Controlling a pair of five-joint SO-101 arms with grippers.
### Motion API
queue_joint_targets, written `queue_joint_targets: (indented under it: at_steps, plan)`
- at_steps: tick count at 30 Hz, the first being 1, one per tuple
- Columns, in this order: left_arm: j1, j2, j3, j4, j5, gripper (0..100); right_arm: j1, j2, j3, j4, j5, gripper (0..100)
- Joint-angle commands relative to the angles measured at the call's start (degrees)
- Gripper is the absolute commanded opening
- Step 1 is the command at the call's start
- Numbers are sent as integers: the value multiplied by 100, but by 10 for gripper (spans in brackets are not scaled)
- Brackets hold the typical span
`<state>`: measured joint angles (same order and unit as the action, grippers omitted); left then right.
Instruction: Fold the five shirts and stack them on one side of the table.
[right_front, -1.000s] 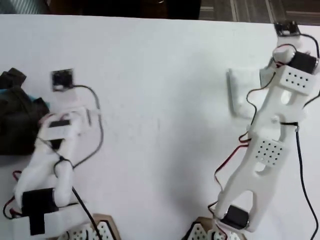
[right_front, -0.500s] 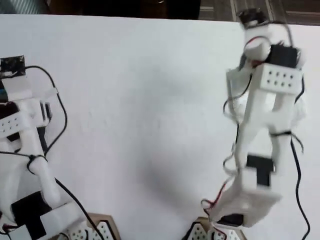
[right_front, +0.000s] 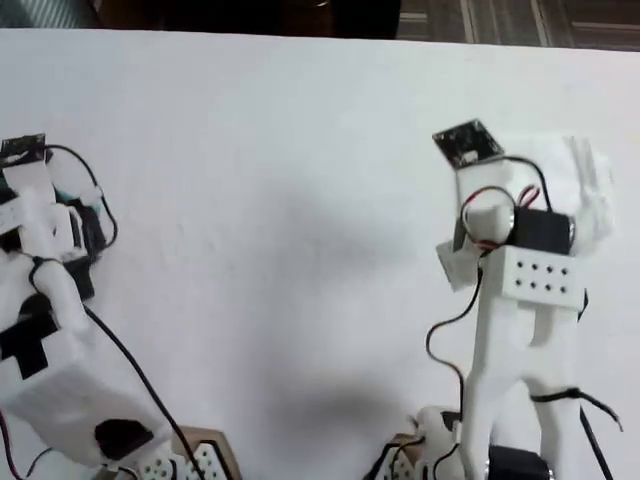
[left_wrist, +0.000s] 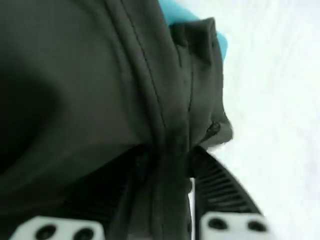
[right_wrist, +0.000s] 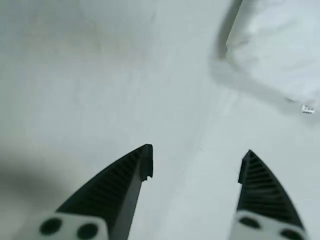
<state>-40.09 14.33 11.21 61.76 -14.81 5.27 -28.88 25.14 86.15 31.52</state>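
Dark shirt (left_wrist: 100, 90) is pinched between the left fingers (left_wrist: 220, 180); the right fingers (right_wrist: 120, 185) are held wide above the worktop (right_wrist: 75, 75).

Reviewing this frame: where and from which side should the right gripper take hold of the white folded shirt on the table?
Likely the straight edge of the white folded shirt, approached low across the bare white table. That edge faces the open right gripper, throws a shadow hinting at thickness to pinch, and nothing lies between them.

High camera overlooks the table (right_front: 300, 200); wrist cameras hover close above it.
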Motion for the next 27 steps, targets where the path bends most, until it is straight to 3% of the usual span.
queue_joint_targets:
  at_steps: [1, 5, 10, 16, 27]
  plan:
    - [211, -18, -822, 879, -26, 39, -40, -277, 387, -426, 9, 279]
    - [993, -273, -1771, 1987, -26, 28, -31, -277, 765, -796, 9, 279]
    - [2505, -782, -3266, 3244, -26, 27, -22, -277, 1284, -1323, 9, 279]
    - [4141, -1213, -4699, 3912, -53, 27, 22, -277, 1908, -1815, 9, 279]
    - [4941, -2356, -4901, 3974, -62, 27, 1385, -268, 2031, -2290, 44, 279]
